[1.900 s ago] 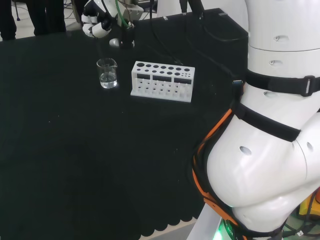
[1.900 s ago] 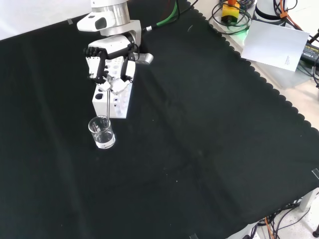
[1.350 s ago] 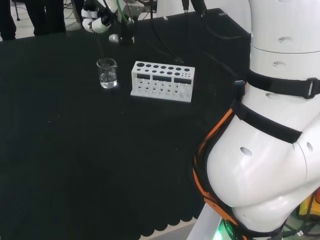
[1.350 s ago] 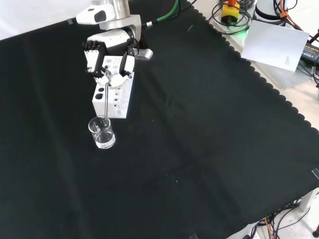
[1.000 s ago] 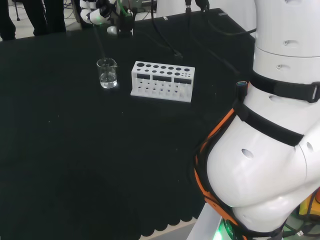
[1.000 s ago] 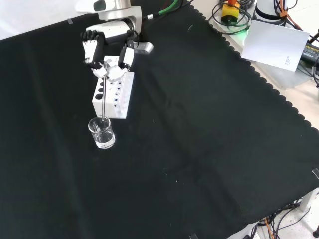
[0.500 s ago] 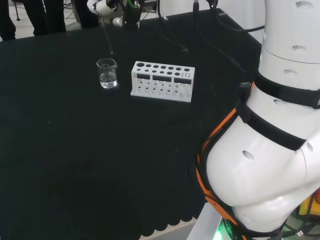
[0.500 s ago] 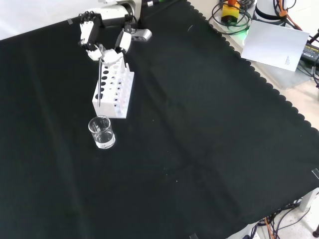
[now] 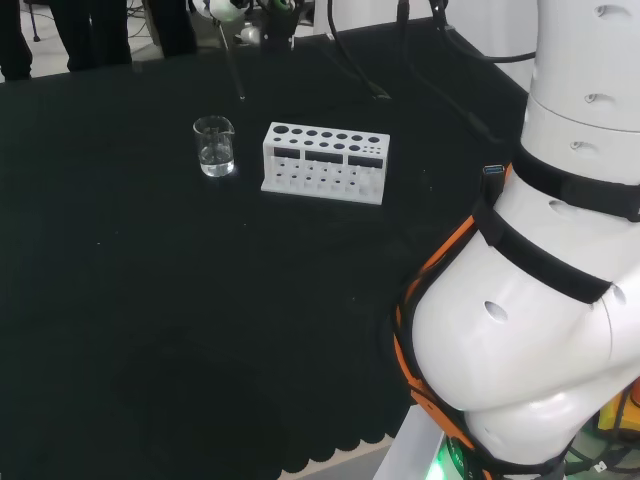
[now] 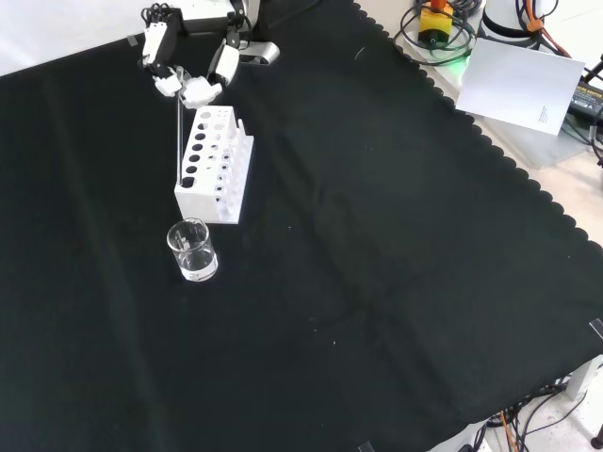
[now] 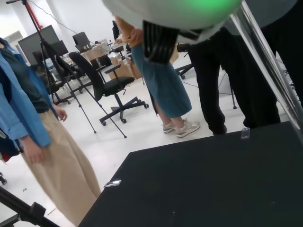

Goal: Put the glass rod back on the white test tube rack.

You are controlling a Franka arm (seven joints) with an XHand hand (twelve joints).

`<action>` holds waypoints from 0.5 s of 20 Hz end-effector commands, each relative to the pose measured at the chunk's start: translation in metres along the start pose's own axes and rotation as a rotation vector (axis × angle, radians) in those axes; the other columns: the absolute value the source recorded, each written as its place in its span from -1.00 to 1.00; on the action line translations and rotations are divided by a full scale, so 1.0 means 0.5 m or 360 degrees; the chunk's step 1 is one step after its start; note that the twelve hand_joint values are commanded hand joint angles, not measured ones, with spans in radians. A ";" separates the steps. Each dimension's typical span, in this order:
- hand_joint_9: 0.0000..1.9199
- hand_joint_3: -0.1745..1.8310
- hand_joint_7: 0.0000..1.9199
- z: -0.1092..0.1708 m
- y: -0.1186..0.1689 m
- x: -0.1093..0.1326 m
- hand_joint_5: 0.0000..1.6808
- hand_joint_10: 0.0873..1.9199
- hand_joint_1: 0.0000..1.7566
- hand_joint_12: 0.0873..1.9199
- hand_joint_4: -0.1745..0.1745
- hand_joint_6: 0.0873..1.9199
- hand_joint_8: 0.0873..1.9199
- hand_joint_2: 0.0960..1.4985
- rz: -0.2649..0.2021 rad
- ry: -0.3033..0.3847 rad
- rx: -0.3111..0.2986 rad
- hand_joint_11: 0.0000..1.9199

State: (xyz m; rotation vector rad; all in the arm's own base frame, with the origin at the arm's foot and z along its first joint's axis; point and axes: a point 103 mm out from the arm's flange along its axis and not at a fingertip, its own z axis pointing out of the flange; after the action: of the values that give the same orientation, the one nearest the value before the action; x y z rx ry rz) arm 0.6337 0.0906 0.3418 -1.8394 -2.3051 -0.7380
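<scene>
In the front view the hand [image 10: 196,89] hangs high over the far end of the white test tube rack [image 10: 215,162], its fingers curled and pinching the top of the glass rod [image 10: 179,137]. The rod hangs nearly upright, and its lower end appears over the rack's end nearest the beaker [image 10: 192,250]. In the head view the hand [image 9: 228,8] sits at the top edge. There the rod [image 9: 232,62] slants down, ending above and behind the gap between the beaker [image 9: 214,146] and the rack [image 9: 325,162]. In the wrist view the rod [image 11: 265,66] passes as a clear streak.
The arm's white links [image 9: 540,300] fill the head view's right. A sheet of paper [image 10: 523,85] and cables lie beyond the cloth's scalloped edge [image 10: 490,160] in the front view. The beaker holds a little clear liquid.
The hand has risen and drawn the rod up out of the beaker. It has carried the rod towards the rack, rightward in the head view and upward in the front view.
</scene>
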 end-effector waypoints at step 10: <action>0.63 0.01 0.18 -0.076 -0.043 -0.122 0.23 -0.09 0.48 -0.23 -1.00 -0.09 0.28 -0.19 0.0171 -0.0051 -0.0084 0.69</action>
State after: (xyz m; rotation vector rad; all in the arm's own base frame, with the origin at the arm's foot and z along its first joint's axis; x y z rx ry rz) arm 0.6271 0.0405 0.3447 -1.9425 -2.2419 -0.7499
